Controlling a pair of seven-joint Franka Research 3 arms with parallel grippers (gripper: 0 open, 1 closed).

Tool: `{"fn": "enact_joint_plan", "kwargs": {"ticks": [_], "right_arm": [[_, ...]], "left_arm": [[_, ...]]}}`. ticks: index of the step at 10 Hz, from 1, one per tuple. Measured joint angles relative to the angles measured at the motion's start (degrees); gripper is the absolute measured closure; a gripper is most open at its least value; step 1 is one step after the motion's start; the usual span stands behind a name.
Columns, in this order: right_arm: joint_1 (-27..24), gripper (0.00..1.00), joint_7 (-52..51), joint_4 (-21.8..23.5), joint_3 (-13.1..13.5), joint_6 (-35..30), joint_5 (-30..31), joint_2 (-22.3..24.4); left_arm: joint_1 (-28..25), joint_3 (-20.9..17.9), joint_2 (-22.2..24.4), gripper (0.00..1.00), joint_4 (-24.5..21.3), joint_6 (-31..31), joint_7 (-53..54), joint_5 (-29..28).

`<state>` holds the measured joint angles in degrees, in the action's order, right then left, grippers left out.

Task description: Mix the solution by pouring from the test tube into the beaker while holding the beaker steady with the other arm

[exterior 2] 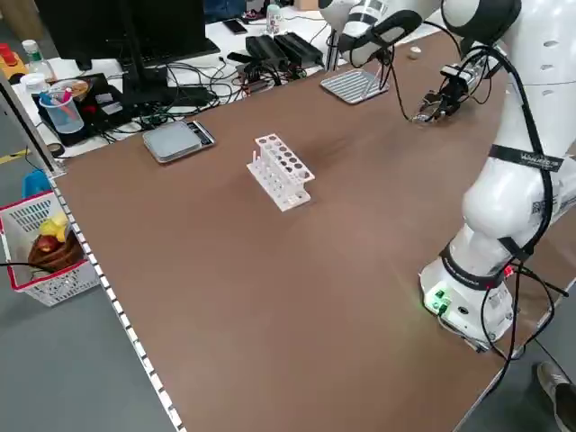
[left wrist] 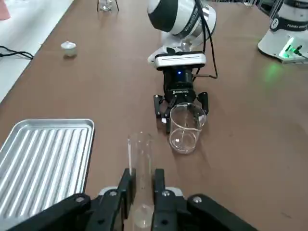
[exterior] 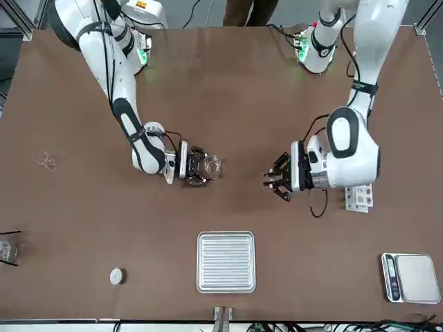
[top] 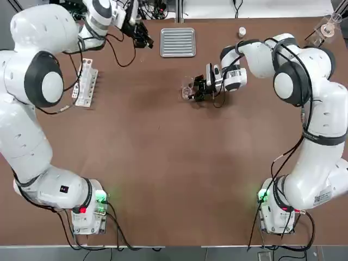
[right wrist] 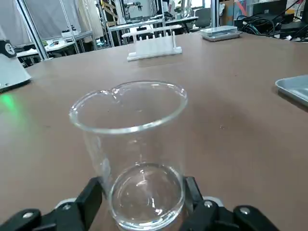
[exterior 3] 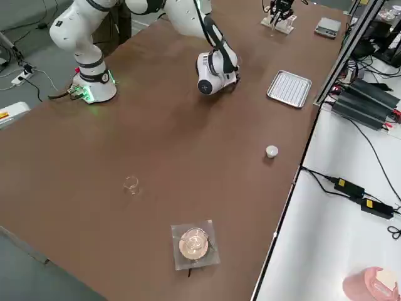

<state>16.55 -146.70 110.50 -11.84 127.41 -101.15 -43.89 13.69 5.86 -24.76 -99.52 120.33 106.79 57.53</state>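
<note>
The beaker (right wrist: 129, 144), a small clear glass one, stands upright on the brown table near its middle, also seen as the beaker (exterior: 212, 167). My right gripper (exterior: 199, 168) lies low on the table, its fingers (right wrist: 89, 198) shut on the beaker's base from both sides. A clear test tube (left wrist: 139, 166) sits between the shut fingers of my left gripper (left wrist: 141, 177). In the front view the left gripper (exterior: 276, 177) hovers beside the beaker, about a hand's width away, pointing toward it. I cannot make out any liquid in the tube.
A ribbed metal tray (top: 178, 42) lies at the far side, with a white cap (top: 242, 31) to its right. A white test tube rack (top: 86, 81) stands at the left, with a scale (exterior: 410, 277) beyond it. A flask on a stand (top: 328, 27) and a small glass (exterior: 47, 160) sit far right.
</note>
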Motion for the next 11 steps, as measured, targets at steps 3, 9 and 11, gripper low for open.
{"fn": "enact_joint_plan", "kwargs": {"ticks": [3, 9, 11], "right_arm": [[0.0, 0.25, 0.0, 0.0, 0.0, 0.0, 0.0, 0.0], [-0.2, 0.26, 0.0, 0.0, 0.0, 0.1, 0.0, 0.0], [-0.2, 0.26, 0.0, 0.0, 0.0, 0.1, 0.0, 0.0]], "left_arm": [[6.5, -0.1, 0.0, 0.78, -1.4, 6.4, -5.2, 0.0], [18.5, -4.8, -1.4, 0.78, -2.6, 15.2, -5.6, 0.0], [26.1, -12.0, -1.6, 0.78, -2.6, 15.7, -5.6, 0.0]]}}
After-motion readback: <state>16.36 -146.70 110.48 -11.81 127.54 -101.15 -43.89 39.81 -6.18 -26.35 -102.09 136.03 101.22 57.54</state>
